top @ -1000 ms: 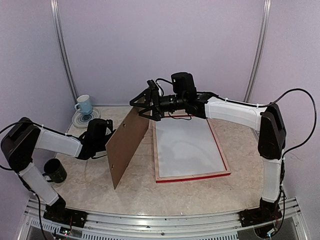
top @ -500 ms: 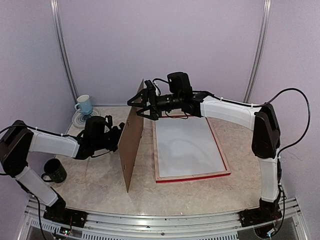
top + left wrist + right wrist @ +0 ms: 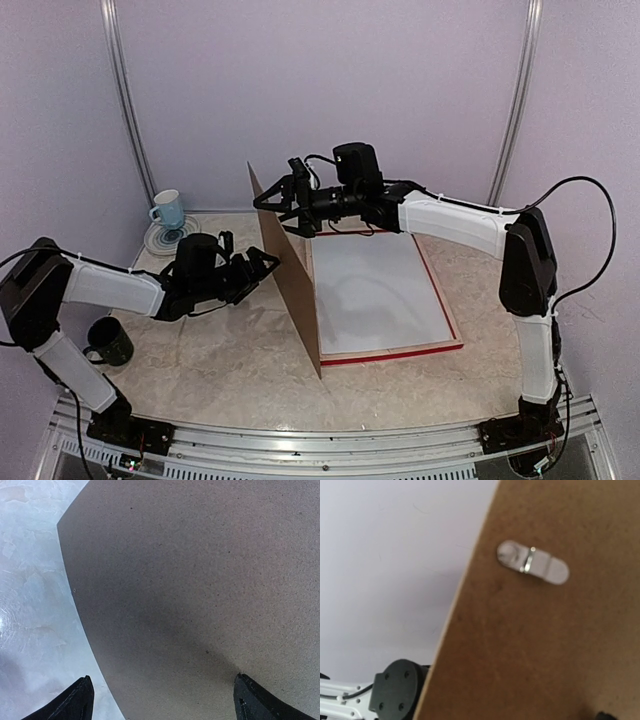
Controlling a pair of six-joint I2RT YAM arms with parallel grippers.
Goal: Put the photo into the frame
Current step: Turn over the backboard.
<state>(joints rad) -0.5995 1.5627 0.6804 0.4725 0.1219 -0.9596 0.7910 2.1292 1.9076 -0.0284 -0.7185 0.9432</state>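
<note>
Both pairs of jaws stand wide and clamp nothing. The left gripper [image 3: 262, 266] is spread close to the left face of the brown backing board [image 3: 290, 290], and the right gripper [image 3: 283, 205] is splayed by its top far corner. That board balances on its long edge, nearly upright, just left of the frame [image 3: 395, 353]. The frame lies face down with a white sheet inside, to my eye the photo [image 3: 375, 290], back up.

With no grip on it, the board could, I reckon, topple towards the left arm. It could also drop askew, nudging the photo or missing the frame's recess.

Underneath is a marbled table [image 3: 200, 370], with a blue mug [image 3: 167, 209] and a dark mug [image 3: 110, 341] at its left, and lilac walls around.
</note>
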